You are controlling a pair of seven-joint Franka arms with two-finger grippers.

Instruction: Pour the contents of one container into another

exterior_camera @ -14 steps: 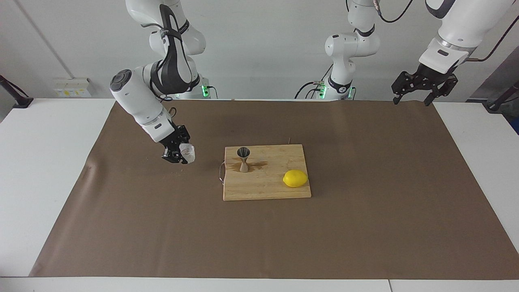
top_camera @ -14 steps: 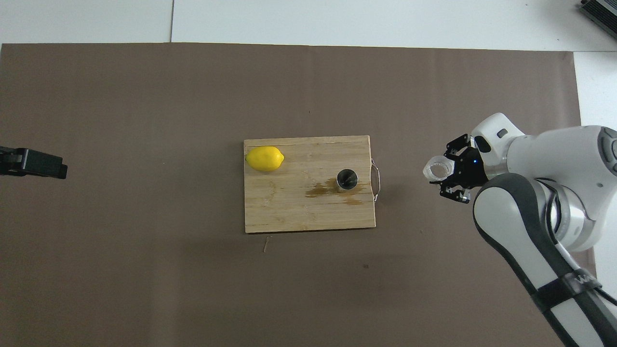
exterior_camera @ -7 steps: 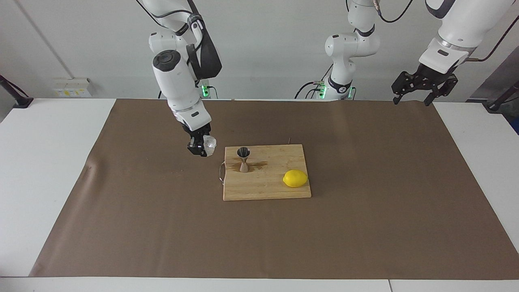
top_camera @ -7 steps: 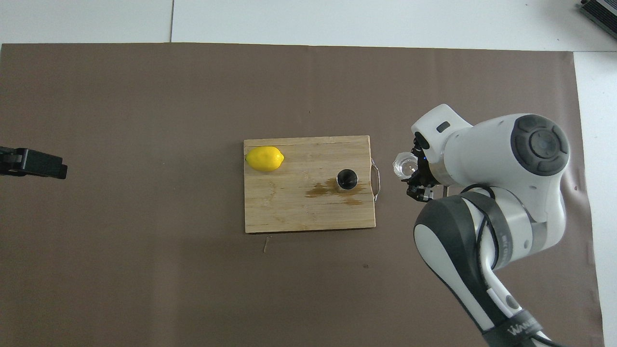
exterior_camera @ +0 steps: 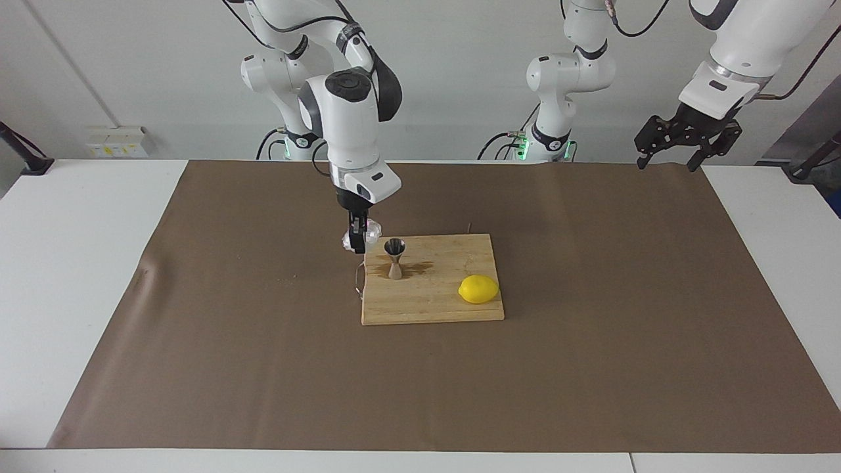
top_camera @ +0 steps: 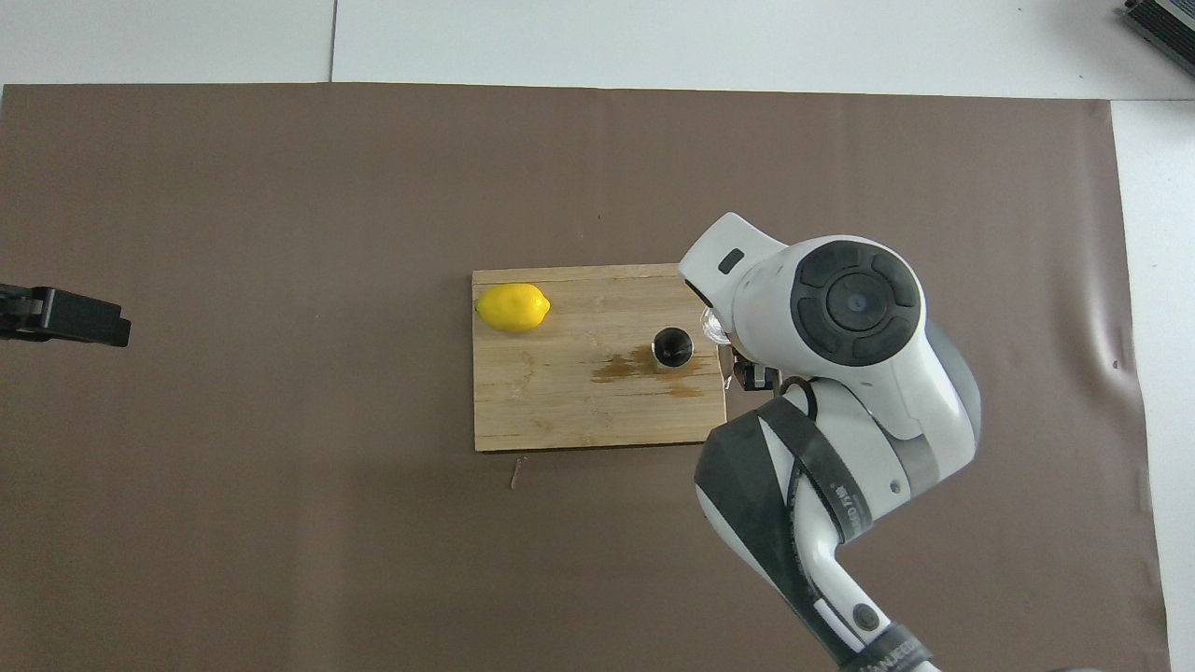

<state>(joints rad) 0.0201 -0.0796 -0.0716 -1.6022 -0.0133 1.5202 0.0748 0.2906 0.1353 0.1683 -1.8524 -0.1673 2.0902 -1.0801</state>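
Nearest the robots we see the left claw [exterior_camera: 680, 146], raised over the surface's [exterior_camera: 85, 263] edge at the left arm's end, waiting with its fingers spread wide. Farther out, the right claw [exterior_camera: 357, 238] is clamped on the tumbler [exterior_camera: 372, 231], held in the air just beside the jigger [exterior_camera: 395, 257], over the board's [exterior_camera: 433, 303] handle end. The jigger stands upright on the board in a brown spill [exterior_camera: 420, 267]. Farthest out lies a lemon [exterior_camera: 478, 289], at the board's corner toward the left arm's end.
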